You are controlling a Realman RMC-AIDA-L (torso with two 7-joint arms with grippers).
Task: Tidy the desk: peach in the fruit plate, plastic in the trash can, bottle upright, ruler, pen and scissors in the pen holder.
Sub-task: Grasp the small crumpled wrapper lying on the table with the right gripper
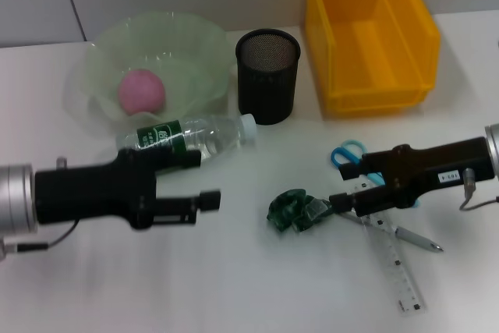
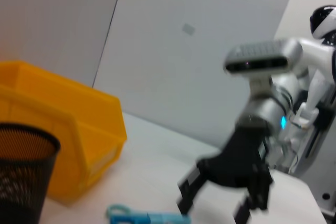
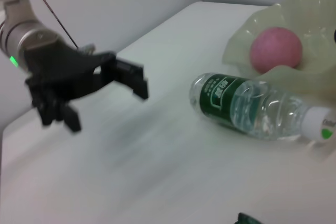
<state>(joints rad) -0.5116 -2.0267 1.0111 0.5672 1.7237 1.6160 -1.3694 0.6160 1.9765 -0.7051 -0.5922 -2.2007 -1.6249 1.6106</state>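
The pink peach lies in the pale green fruit plate at the back left. In front of the plate, a clear bottle with a green label lies on its side. Crumpled green plastic sits mid-table. Blue-handled scissors, a clear ruler and a pen lie at the right, partly under my right arm. My right gripper stands open just right of the plastic. My left gripper hovers open just in front of the bottle. The black mesh pen holder stands upright.
A yellow bin stands at the back right beside the pen holder. The left wrist view shows the bin, the pen holder and my right gripper. The right wrist view shows the bottle, the peach and my left gripper.
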